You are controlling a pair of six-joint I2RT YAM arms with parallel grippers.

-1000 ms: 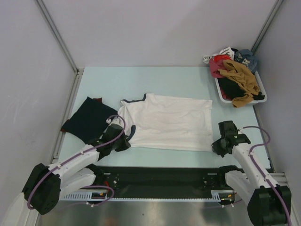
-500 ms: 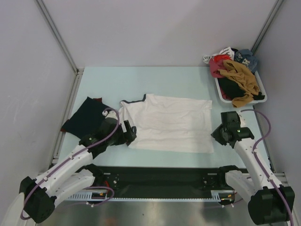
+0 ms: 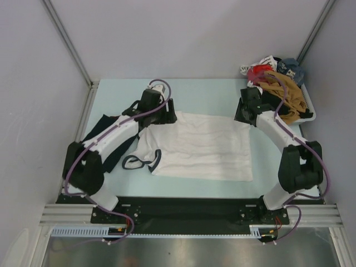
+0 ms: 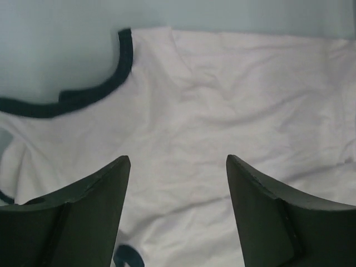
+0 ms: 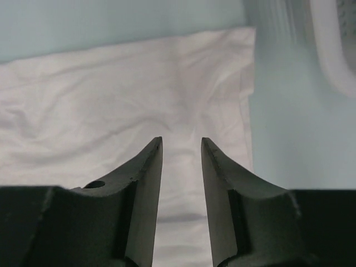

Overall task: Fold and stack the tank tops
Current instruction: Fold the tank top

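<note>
While our left pincer [image 4: 178, 158] hangs with its two fingers wide apart and nothing between them, it sits right over the neck end of the white tank top [image 4: 233, 94], close to the dark blue trim [image 4: 94, 92]. Our right pincer [image 5: 182, 140] is open only a little. It has a thin gap with nothing in it, and it hangs over the far right corner of the same top. That white top lies spread out flat in the middle of the table [image 3: 211, 92], and it looks big and not yet folded small. The dark tank top [image 3: 100, 123] lies just beside it on the left, partly under our left arm, so we cannot tell if it is folded. Far off at the right corner sits a basket [image 3: 308, 115] heaped with other clothes. We think the job is only begun: the white top needs folding, and the two tops are side by side, not stacked.
</note>
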